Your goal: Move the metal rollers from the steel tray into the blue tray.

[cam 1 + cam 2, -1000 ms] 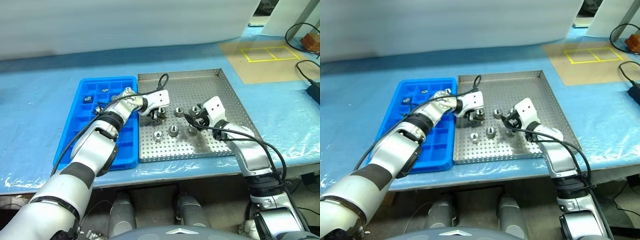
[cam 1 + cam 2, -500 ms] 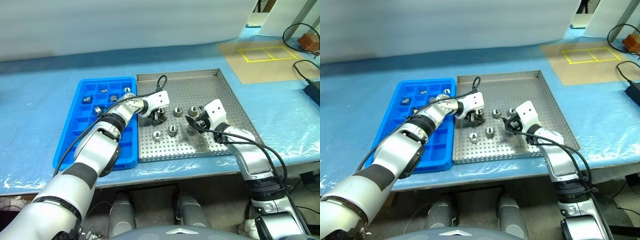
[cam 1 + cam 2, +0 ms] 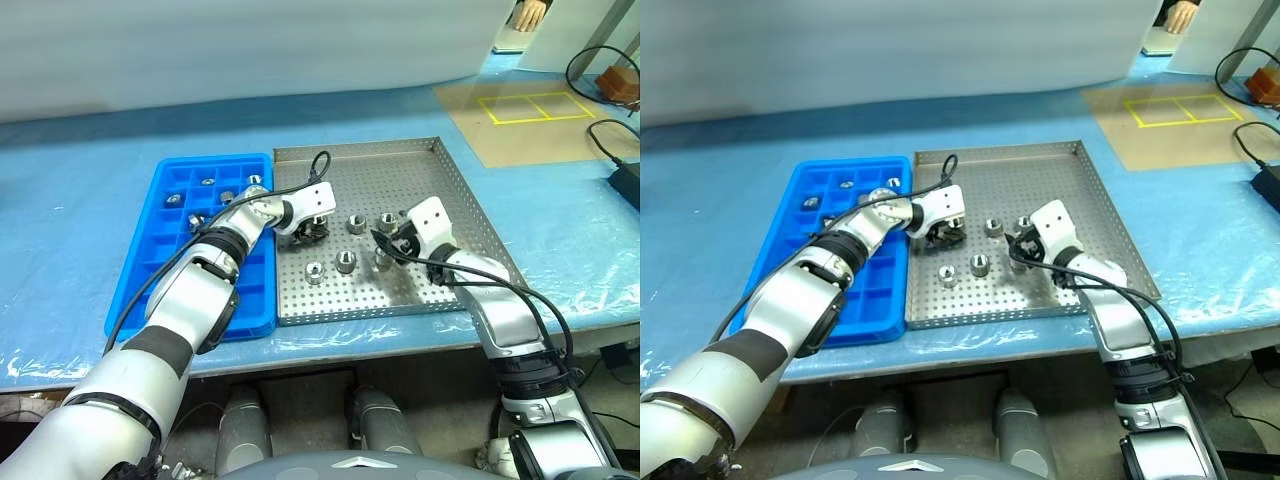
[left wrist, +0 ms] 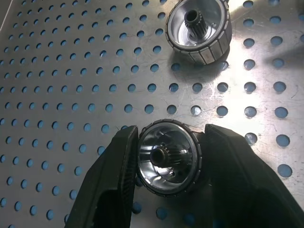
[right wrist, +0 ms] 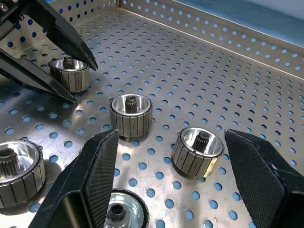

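Black fingers of the left gripper [image 4: 166, 164] pinching one of the metal rollers [image 4: 167, 159] on the steel tray [image 3: 450, 185] at frame centre, right gripper [image 5: 166, 156] spread wide just beside, loose rollers between them, blue tray [image 3: 150, 260] centre left, apparently holding several more.

We see one real change over the last second: the left gripper [image 4: 166, 164], which stood with its fingers spread over a metal roller [image 4: 167, 157] near the left edge of the steel tray [image 3: 455, 190], has drawn them in, so both black fingers [image 4: 116, 175] now press the roller's ribbed sides. That roller has not left the perforated floor. A person's hand [image 3: 528, 14] has also come into sight at about one o'clock, beyond the table.
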